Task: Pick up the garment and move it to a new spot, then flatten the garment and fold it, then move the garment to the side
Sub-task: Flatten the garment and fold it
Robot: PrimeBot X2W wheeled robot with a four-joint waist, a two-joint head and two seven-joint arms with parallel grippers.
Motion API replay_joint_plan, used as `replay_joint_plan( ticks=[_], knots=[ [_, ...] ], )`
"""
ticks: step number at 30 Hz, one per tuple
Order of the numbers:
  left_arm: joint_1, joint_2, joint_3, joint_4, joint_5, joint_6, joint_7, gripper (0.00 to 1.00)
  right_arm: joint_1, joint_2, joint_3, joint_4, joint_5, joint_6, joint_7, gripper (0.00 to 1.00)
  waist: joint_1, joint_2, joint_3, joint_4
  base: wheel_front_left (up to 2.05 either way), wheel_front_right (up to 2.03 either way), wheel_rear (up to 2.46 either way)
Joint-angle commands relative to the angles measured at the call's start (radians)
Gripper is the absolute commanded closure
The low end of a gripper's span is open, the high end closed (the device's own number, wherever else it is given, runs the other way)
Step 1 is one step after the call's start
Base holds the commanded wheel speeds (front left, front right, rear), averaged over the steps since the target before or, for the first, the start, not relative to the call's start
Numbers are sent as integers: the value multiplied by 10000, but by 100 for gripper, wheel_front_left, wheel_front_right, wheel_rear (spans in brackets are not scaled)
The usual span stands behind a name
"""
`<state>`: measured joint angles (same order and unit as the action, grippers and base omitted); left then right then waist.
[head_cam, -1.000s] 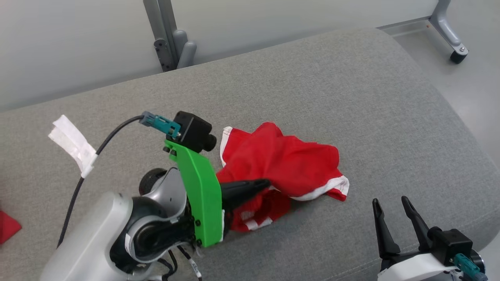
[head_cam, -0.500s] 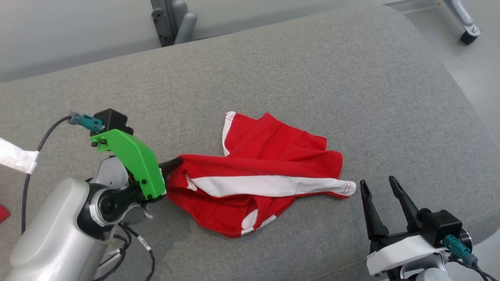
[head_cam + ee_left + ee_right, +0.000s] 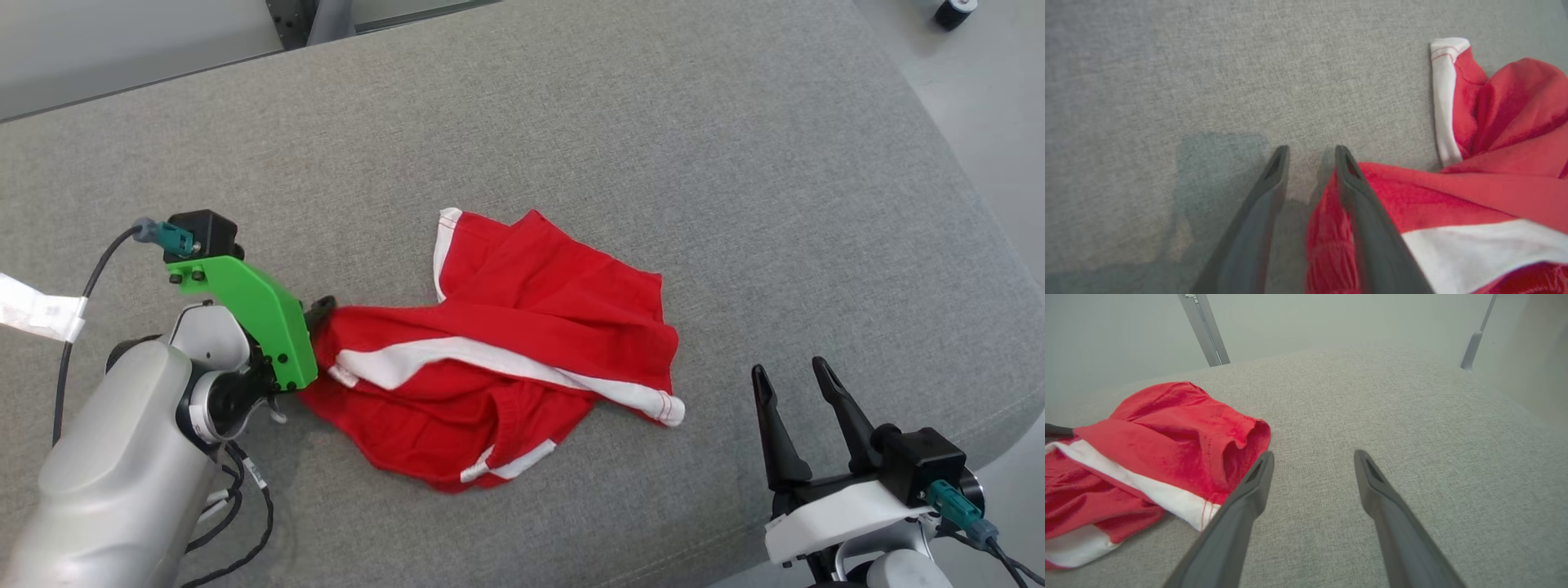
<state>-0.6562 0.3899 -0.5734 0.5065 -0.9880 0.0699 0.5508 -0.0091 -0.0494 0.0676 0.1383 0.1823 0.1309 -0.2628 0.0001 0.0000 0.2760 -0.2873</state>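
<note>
While the red-and-white garment point(image 3: 522, 343) lies crumpled on the middle of the grey cushion point(image 3: 735, 163), the left claw point(image 3: 1311, 151) sits slightly parted at its left edge, cloth loose between the fingers. The right claw point(image 3: 789, 369) gapes empty near its right corner.

Garment point(image 3: 531, 327) on cushion point(image 3: 653, 122), left end effector point(image 3: 1311, 152) at its left edge, right end effector point(image 3: 790, 369) well right.

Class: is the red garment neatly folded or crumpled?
Crumpled: the red garment lies in uneven, overlapping bunches on the grey cushion.
</note>
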Motion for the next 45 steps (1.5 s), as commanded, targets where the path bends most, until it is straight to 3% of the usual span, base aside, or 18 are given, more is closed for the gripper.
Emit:
replay_joint_plan(
  ticks=[1, 5, 10, 16, 21, 26, 31, 45],
  knots=[
    [-195, -42, -105, 316, 284, -191, -356, 0, -113, -21, -15, 24, 37, -3, -30, 0, -1, 0, -97, 51, 0, 0, 0],
    [-303, -168, -143, 512, 398, -569, -991, 0, -39, -22, -54, -4, -25, -3, -30, 0, -1, 0, -338, 132, 0, 0, 0],
    [-41, 172, -516, -258, 1057, -829, -1604, 0, 278, -21, -224, -4, -149, -3, -30, 0, -1, 0, -724, 298, 0, 0, 0],
    [277, -274, -998, -1838, 1255, -705, -1563, 0, 458, -19, -353, -95, -204, -3, -30, 0, -1, 0, -899, 451, 0, 0, 0],
    [297, -1061, -2036, -2648, 1816, -518, -1172, 0, 244, -24, -224, -171, -96, -3, -30, 0, -1, 0, -744, 258, 0, 0, 0],
    [25, -1799, -3094, -2045, 2412, -589, -789, 0, 141, -25, -114, -193, 39, -3, -30, 0, -1, 0, -476, -165, 0, 0, 0],
    [-458, -2339, -3496, -1083, 2805, -701, -874, 0, 132, -22, -117, -174, 184, -3, -30, 0, -1, 0, -269, -611, 0, 0, 0],
    [-1750, -2866, -3855, 728, 3425, -1122, -1562, 0, 53, -19, 24, -143, 302, -3, -30, 0, -1, 0, -145, -1082, 0, 0, 0]
  ],
)
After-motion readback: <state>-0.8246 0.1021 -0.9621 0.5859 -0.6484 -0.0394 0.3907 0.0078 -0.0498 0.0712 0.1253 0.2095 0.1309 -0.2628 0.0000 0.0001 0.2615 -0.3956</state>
